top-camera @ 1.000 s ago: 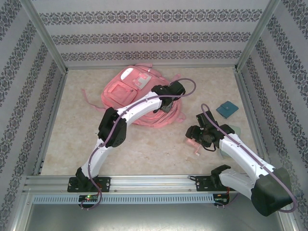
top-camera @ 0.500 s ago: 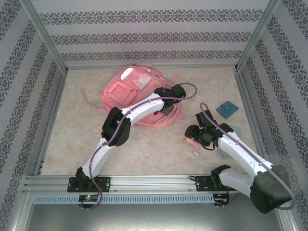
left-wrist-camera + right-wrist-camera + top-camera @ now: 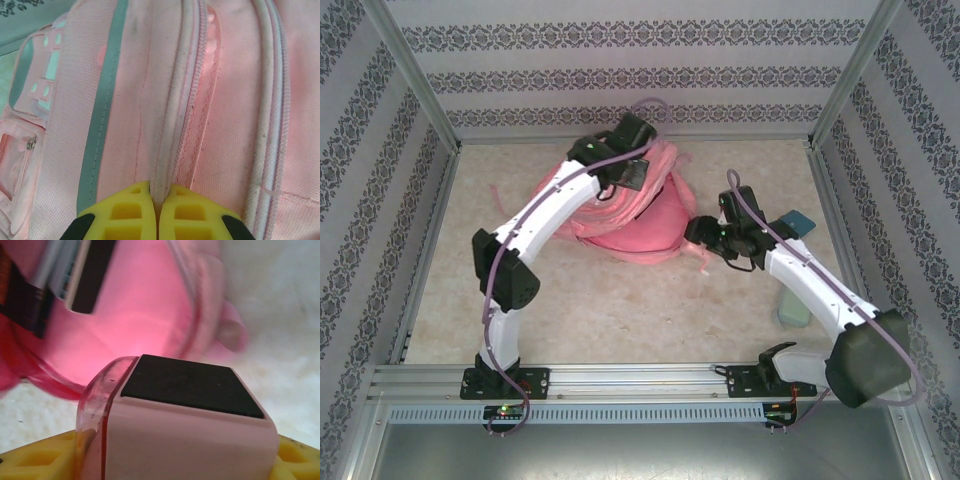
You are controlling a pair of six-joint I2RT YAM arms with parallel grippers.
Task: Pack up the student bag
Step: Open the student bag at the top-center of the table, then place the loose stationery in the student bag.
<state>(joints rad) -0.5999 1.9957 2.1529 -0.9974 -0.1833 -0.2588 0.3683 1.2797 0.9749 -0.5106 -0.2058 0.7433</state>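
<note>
at upper centre of the top view, the student bag lies on the table, bunched up toward the back wall; my left gripper is pinched tight on a ridge of its fabric beside the zip, yellow fingertips meeting on the seam, i judge to lift the rim and hold the mouth open; my right gripper, just right of the bag, clamps a pink block with a black face, held level before what looks like the glowing pink opening, lined up, i think, for going in; what the block is i cannot tell; the bag's inside is blurred in the right wrist view; a teal item at right is partly cut off by the arm; a pale thing at lower right is too vague to name.
</note>
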